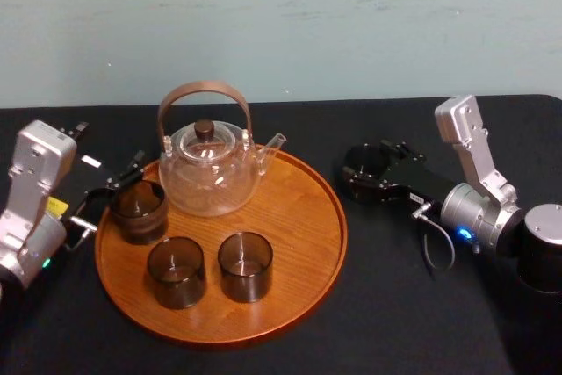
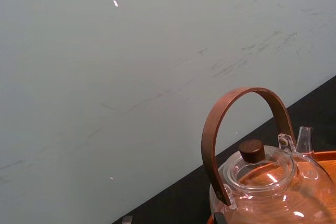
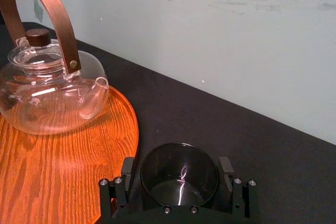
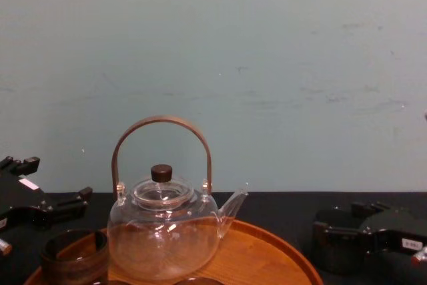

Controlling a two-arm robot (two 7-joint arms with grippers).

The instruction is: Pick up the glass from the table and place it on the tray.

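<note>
**A:** Where's the glass (image 3: 178,177)?

**B:** On the tabletop (image 1: 395,296), near the tray's (image 1: 303,217) right rim. It stands upright, mouth up, so its long axis is vertical. It sits between the right tool's (image 1: 364,171) fingers (image 3: 127,170).

**A:** Clamped?

**B:** I'd say not. The fingers stand apart, one on each side of the wall and very close. The right wrist view seems to show a sliver of gap on one side.

**A:** Which way must it go?

**B:** Toward the robot's left, where the tray lies. The tray's nearest part is bare wood, right of the teapot (image 1: 211,173) and the other glasses (image 1: 245,265). The right arm is much the nearer. The left tool (image 1: 110,192) sits at the tray's far left rim with its fingers apart, just beside one of those glasses.

**A:** What about materials?

**B:** The glass is a short, straight-walled cylinder, smoky dark and smooth. It's probably slick, so it will want a firm squeeze. The tray is round, grained orange-brown wood with a low raised rim, and the glass must be lifted over that. The teapot is clear glass with a bent wooden handle and a dark knob. The tabletop is matte black.
</note>
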